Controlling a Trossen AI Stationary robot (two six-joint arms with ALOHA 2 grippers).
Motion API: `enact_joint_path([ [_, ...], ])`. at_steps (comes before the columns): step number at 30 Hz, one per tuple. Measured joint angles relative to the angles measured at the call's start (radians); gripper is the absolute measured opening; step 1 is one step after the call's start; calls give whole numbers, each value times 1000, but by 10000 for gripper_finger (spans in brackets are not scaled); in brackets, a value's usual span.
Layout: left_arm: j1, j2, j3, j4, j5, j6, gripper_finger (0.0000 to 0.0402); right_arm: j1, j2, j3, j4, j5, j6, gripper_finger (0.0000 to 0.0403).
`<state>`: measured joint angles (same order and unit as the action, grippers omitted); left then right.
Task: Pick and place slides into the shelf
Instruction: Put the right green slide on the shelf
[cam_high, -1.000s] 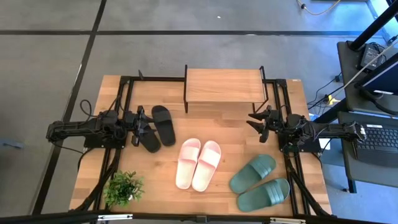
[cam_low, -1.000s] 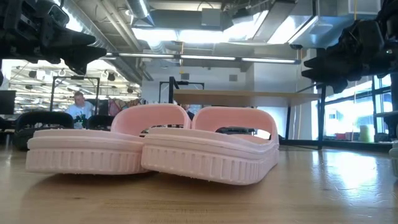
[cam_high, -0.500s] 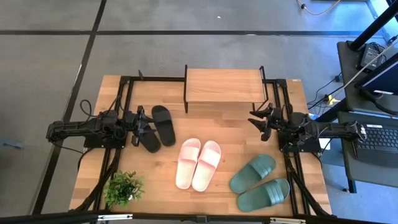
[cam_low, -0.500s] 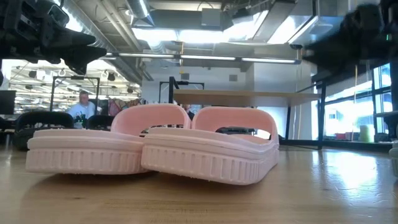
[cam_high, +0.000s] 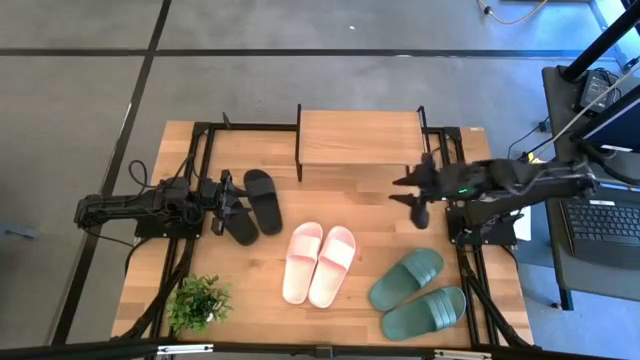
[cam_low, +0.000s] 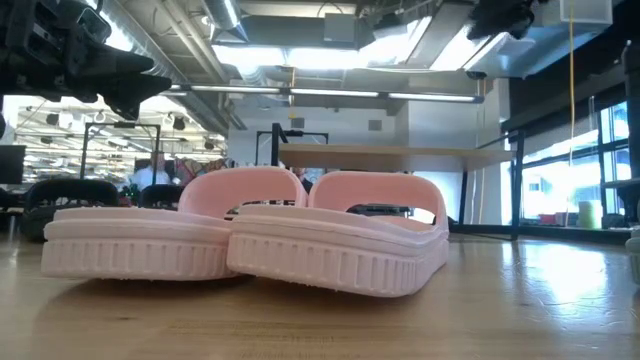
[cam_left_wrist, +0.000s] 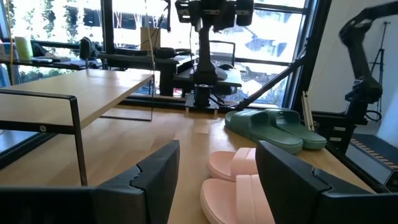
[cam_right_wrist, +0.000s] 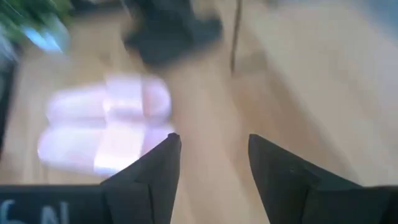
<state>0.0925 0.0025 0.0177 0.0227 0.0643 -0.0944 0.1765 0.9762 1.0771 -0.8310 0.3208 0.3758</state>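
We start at the right gripper (cam_high: 414, 190), which hangs above bare tabletop just in front of the shelf's (cam_high: 361, 137) right front leg. Its two fingers (cam_right_wrist: 283, 177) stand apart with nothing between them — released, empty. From here the slides lie toward the table's front. The pink pair (cam_high: 319, 263) sits toward the table's middle and front from this gripper, soles down, side by side, long axes running front to back with a slight lean. The green pair (cam_high: 418, 292) lies nearer, close to the right front corner, long axes slanted well off the front-to-back line. We judge the green pair to be the right arm's natural first pick, and the wrist would have to turn to match that slant.

The left gripper (cam_high: 224, 206) is held well above the tabletop at the table's left side, fingers (cam_left_wrist: 151, 182) parted and empty in its wrist view. The black pair (cam_high: 253, 204) lies right at it — one slide partly under the gripper, the other just beside it, long axis roughly front to back. The left arm is clearly nearer the black pair.

No slide stands on the shelf's top board, and we see none on its lower level; the shelf stands at the table's rear centre, well apart from all three pairs. A small potted plant (cam_high: 199, 301) occupies the left front corner.
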Motion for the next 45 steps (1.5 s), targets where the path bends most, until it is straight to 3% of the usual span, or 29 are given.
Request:
enact_joint_path([
  [5,0,0,0,0,0,0,204,95,309,259,-458,-19,393,188],
  [10,0,0,0,0,0,0,204,237,542,398,-735,-201,701,188],
  [19,0,0,0,0,0,0,204,533,756,478,-716,-422,1203,188],
  [23,0,0,0,0,0,0,204,623,822,479,-686,-577,1424,188],
  [29,0,0,0,0,-12,27,204,693,905,479,-608,-634,1430,188],
  [36,0,0,0,-11,-79,82,204,681,937,479,-587,-636,1430,188],
  [45,0,0,0,-13,-82,81,204,677,987,473,-563,-640,1452,188],
])
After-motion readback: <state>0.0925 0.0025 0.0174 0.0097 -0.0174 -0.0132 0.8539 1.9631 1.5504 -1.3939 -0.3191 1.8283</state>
